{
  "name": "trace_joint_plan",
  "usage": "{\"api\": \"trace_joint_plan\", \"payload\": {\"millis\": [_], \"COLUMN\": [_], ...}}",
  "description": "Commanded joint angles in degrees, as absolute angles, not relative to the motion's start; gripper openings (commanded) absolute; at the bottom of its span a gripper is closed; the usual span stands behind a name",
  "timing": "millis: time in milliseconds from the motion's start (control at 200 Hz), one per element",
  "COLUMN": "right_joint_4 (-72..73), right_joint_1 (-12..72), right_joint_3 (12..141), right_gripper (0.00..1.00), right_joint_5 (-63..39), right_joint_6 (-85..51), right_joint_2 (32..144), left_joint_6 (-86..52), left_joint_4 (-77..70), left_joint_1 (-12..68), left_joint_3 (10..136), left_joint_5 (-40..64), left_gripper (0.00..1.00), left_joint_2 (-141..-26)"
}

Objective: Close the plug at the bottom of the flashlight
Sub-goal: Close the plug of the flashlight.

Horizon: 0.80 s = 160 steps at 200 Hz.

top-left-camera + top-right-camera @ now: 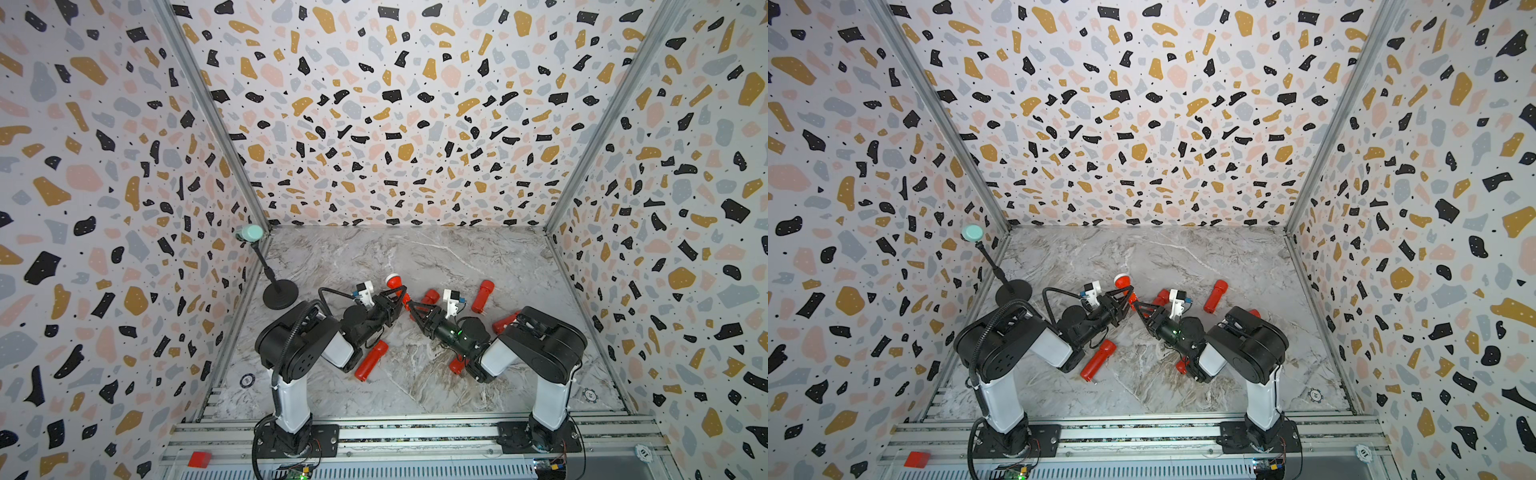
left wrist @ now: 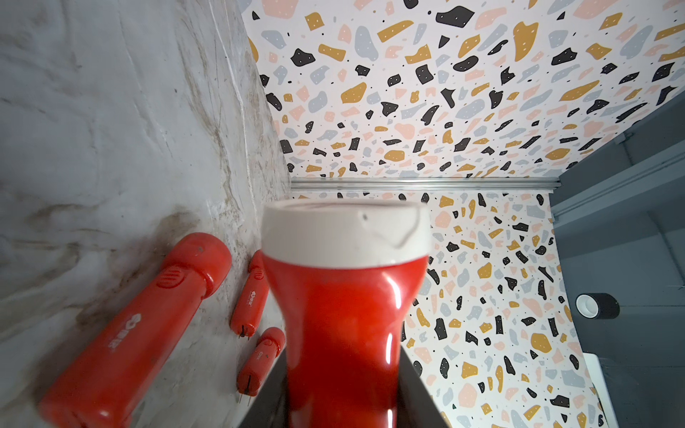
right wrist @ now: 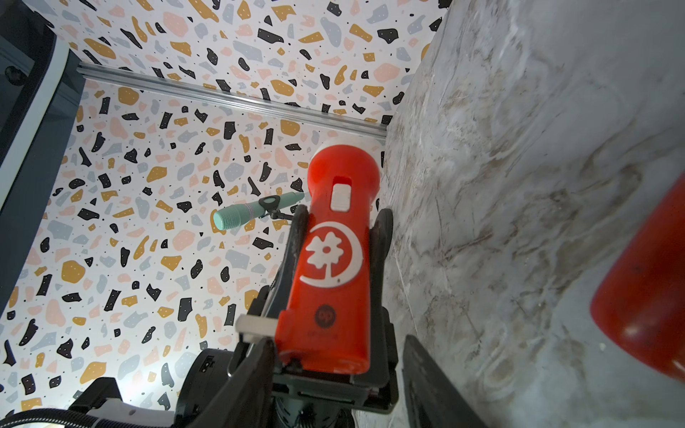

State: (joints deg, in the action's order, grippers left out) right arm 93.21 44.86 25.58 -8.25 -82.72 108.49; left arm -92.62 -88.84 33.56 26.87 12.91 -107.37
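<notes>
Left wrist view, flashlight (image 2: 343, 315) blurred, its base cut off

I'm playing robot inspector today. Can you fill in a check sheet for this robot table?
Surface: marble tabletop, no spills seen.
Job's things: red flashlight, white head pointing away from the right gripper; a white tab sticks out sideways near its bottom end.
Clutter: five spare flashlights lie loose on the table, two of them partly under the right arm.
Grippers: left gripper shut on the flashlight; right gripper open around its bottom end.
Cables: black cable loops above the left arm.
Surroundings: speckled walls; green microphone on a stand, back left corner; red block on the front rail.
</notes>
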Motion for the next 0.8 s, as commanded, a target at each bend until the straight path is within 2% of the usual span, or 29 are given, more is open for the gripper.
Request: {"api": "trace_joint_plan", "payload": {"millis": [0, 796], "right_joint_4": [106.62, 107.23], "right_joint_1": [44.87, 46.05], "right_joint_3": [26.37, 25.42], "right_gripper": [0.55, 0.5], "right_joint_5": [-7.87, -5.36], "right_joint_6": [-83.67, -84.99], "right_joint_2": [109.13, 108.17], "left_joint_6": [-92.81, -96.0], "left_joint_4": [-98.14, -101.02], "left_joint_1": [34.02, 34.45], "left_joint_3": [26.71, 27.22], "left_joint_5": [12.75, 11.53], "left_gripper": [0.0, 0.0], "left_joint_2": [-107.83, -109.43]}}
